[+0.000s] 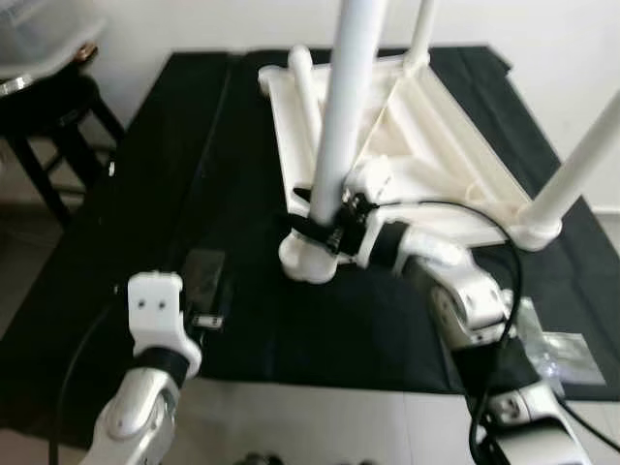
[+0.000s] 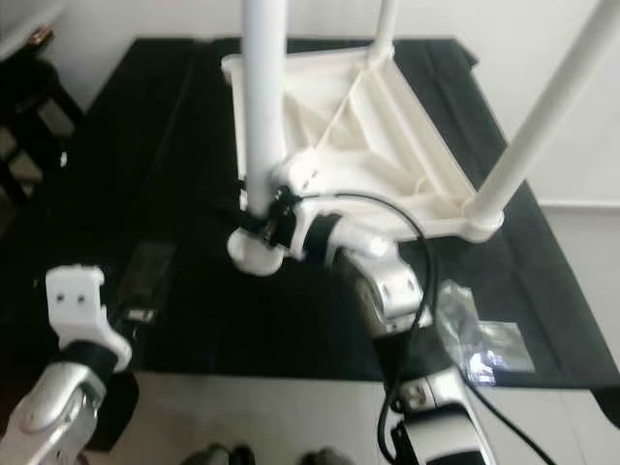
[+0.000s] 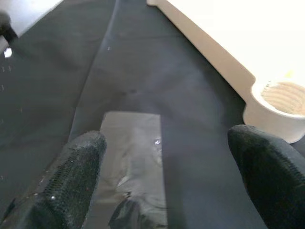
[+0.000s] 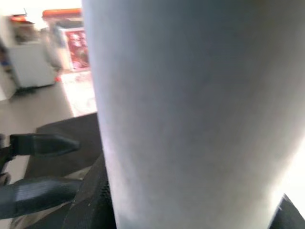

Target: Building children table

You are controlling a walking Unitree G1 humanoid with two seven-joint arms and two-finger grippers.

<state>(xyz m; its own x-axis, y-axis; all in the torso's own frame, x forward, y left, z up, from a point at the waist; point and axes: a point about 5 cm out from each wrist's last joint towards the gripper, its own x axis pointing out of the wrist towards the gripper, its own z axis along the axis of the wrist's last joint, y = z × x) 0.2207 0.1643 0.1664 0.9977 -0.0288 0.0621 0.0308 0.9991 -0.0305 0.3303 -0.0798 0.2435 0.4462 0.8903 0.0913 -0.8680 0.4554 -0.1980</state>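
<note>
Item: right gripper clamped on white table leg at corner socket, left gripper spread wide, idle; risk: leg cross-threads if tilted.

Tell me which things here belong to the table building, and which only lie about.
Job: upturned white tabletop; white leg gripped by right gripper; other upright legs.
Lying about: plastic bags, black stool, black mat.
</note>
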